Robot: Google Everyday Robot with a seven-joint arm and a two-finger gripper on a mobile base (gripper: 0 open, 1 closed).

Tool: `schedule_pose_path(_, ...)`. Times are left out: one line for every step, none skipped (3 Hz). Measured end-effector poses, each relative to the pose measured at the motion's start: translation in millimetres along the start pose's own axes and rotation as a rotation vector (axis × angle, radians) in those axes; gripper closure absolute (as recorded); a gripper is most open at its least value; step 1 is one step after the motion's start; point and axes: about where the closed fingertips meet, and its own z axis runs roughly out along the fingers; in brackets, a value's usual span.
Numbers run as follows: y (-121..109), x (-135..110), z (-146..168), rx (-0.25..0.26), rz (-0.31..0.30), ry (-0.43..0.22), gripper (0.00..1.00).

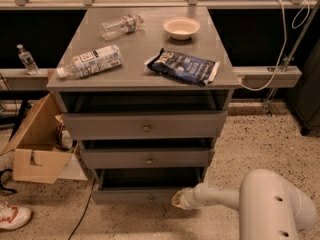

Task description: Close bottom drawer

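Observation:
The bottom drawer (135, 196) is the lowest of the grey cabinet's three drawers. Its flat grey front stands out only a little past the middle drawer (148, 159), and a narrow strip of its dark inside shows. My gripper (176, 199) is at the end of the white arm (220, 196) and rests against the right end of the bottom drawer's front, low near the floor. The top drawer (146, 126) is above, with its small knob in the middle.
On the cabinet top (140, 64) lie two plastic bottles (90, 61), a dark chip bag (183, 66) and a white bowl (181, 27). An open cardboard box (36, 146) stands left of the cabinet. A shoe (12, 217) lies at the lower left on the speckled floor.

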Motion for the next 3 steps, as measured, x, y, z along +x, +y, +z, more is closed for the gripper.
schedule_pose_path(-17, -1, 7, 0.013, -0.009, 0.004, 1.0)
schedule_pose_path(-36, 2, 13, 0.024, -0.007, 0.011, 1.0)
schedule_pose_path(-45, 1, 24, 0.011, 0.004, 0.012, 1.0)
